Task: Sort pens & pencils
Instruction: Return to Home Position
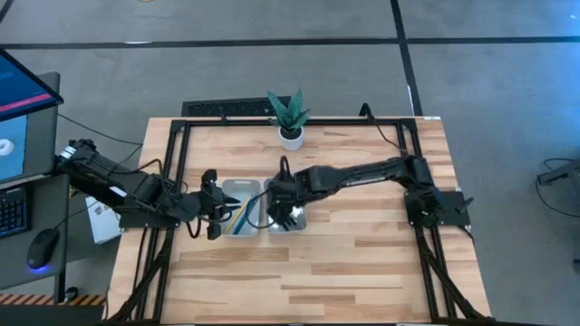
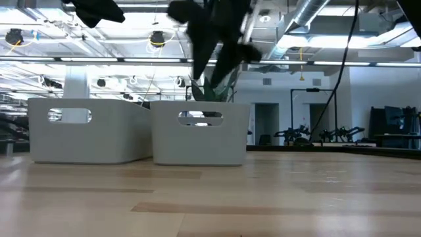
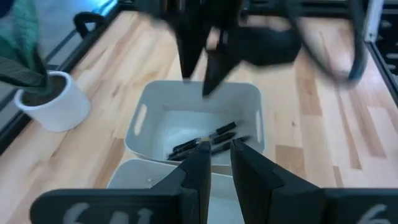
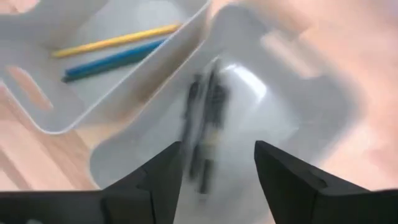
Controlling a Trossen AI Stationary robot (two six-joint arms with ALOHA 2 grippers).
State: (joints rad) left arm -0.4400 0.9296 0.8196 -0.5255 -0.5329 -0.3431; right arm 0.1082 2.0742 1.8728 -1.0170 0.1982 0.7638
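Observation:
Two pale grey trays stand side by side at the table's middle. The left tray holds a yellow pencil and a blue pencil, lying flat on its floor. I cannot make out the dark grey pencil. The right tray holds black pens lying on its floor, blurred in the right wrist view. My right gripper hovers open above the pen tray, holding nothing. My left gripper sits by the pencil tray's left side, with a narrow gap between its fingers and nothing in it.
A small potted plant stands near the table's far edge, behind the trays. The black frame rails run along the table's sides. Bare wood lies in front of the trays. A monitor, keyboard and mouse sit off the table to the left.

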